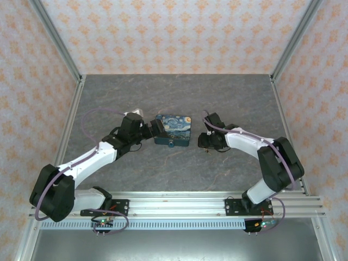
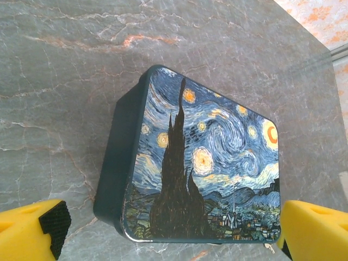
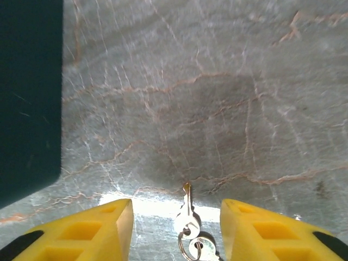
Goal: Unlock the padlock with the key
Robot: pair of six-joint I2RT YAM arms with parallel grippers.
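From where I stand, the tin (image 1: 173, 129), a flat rectangular box with dark blue sides and a swirling yellow-and-blue night-sky print on top, lies flat near the middle of the grey marbled bench (image 1: 136, 168). It sits between the two arms.

The left gripper (image 2: 169, 228) is just beside the box's left side, its yellow fingers (image 2: 32, 231) spread wide enough to straddle it, touching nothing. The right gripper (image 3: 176, 217) hangs low near the box's right side, about half open and closing. A small silver key (image 3: 186, 209) on a split ring (image 3: 190, 249) lies in the gap, not pinched.

The box looks rigid, and its glossy printed face is likely slick. I'd clamp it across the plain dark side walls rather than the top. The key is thin and light and lies flat, so it would be fiddly. Its ring end seems the best hold, leaving the blade free. I can't make out the keyhole.
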